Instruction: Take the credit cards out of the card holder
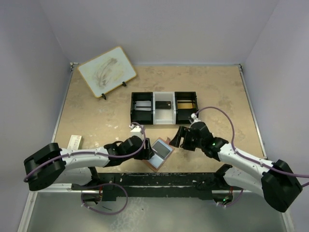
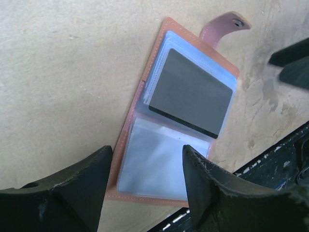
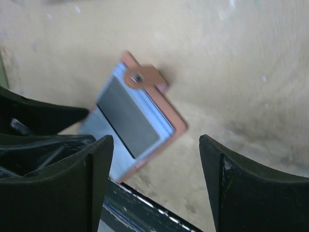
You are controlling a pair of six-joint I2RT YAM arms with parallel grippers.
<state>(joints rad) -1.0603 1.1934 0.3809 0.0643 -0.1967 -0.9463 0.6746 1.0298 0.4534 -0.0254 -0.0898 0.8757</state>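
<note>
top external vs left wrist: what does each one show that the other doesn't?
Only top external: the three-compartment tray, the propped board, a small white item at the left edge. Only left wrist resolves: the holder's snap strap and the empty clear sleeve. Both: the open card holder, a dark card on one half, the left gripper open close to it.

walls [image 1: 159, 29]: plain pale lilac-white, closing three sides | surface [image 1: 96, 121]: tan, mottled (cork-like look), metal-edged | near edge: black rail [image 1: 159, 179], grey strip [image 1: 193, 220] below | light: even, soft shadows
</note>
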